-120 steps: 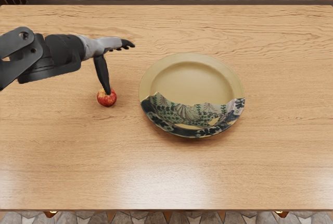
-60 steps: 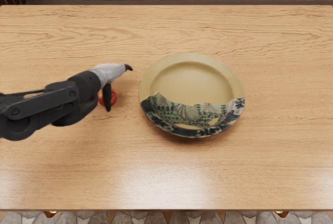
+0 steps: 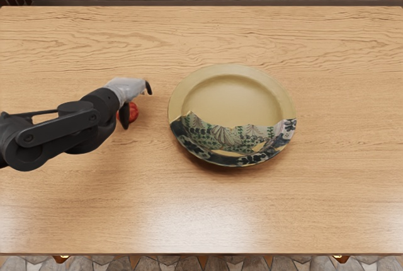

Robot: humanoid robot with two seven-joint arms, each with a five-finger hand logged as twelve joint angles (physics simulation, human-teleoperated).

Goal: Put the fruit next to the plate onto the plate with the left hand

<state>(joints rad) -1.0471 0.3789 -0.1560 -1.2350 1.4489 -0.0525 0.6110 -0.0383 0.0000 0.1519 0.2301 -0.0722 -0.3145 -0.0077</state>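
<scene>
standing by the table [image 3: 75, 220], i'd say the job is barely begun: the apple [image 3: 133, 112] sits on the wood just left of the plate [image 3: 189, 135], near its rim but apart from it, and the plate holds nothing. the lift, the carry across and the set-down are all left to do, as far as i can judge. the left hand [image 3: 129, 92] is right over the apple and covers its left and upper side, so only a red sliver shows on the side facing the plate. whether the hand grips the apple or merely rests against it, i cannot tell from here.
</scene>
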